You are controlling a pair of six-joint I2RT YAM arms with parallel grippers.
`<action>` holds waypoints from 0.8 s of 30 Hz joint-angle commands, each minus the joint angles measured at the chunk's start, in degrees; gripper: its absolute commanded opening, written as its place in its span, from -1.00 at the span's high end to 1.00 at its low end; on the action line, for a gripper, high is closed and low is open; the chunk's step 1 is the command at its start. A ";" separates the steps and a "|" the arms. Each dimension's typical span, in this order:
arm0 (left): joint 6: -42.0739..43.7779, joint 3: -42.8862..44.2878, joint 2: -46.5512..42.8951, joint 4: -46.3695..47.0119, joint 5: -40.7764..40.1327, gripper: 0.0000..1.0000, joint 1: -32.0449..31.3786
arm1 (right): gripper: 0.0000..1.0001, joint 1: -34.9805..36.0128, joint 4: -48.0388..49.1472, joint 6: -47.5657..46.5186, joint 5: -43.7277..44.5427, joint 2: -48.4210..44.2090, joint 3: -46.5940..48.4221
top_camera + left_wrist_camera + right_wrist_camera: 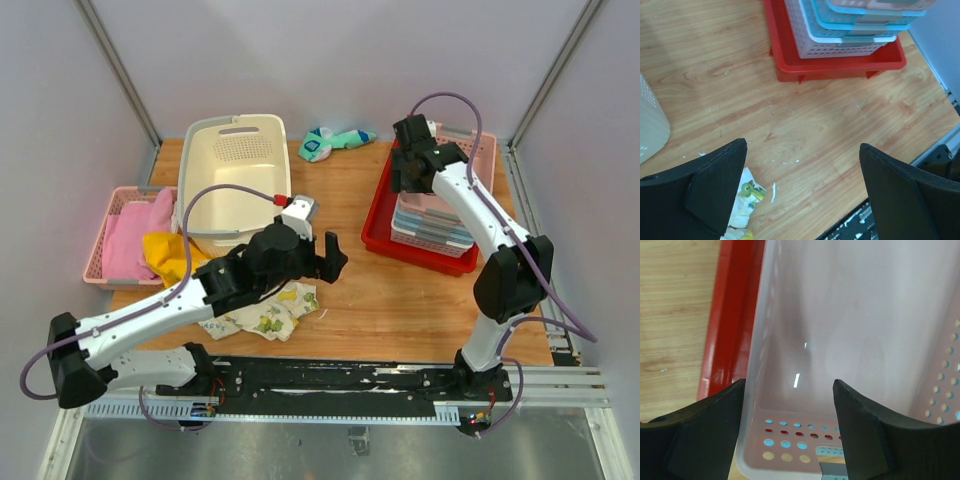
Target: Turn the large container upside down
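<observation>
The large container (235, 175), a deep cream tub, stands upright with its mouth up at the back left of the table; its wall (650, 125) shows at the left edge of the left wrist view. My left gripper (322, 258) (802, 165) hovers open over bare wood to the tub's right, holding nothing. My right gripper (412, 170) (790, 405) is far from the tub, over the stacked baskets. It is open, its fingers astride the side wall of the top pale pink basket (850, 315), one finger outside and one inside.
A red tray (375, 235) (840, 67) at the right holds stacked lattice baskets (430, 220). A pink basket (105, 240) with pink cloth sits far left, beside a yellow cloth (170, 255). A printed cloth (265, 315) lies near the front, and a teal toy (335, 143) at the back.
</observation>
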 commanded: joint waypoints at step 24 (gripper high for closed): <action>-11.33 38.61 60.25 14.51 38.49 -0.98 10.24 | -0.72 -10.37 -2.12 -9.07 -9.03 -22.00 -11.68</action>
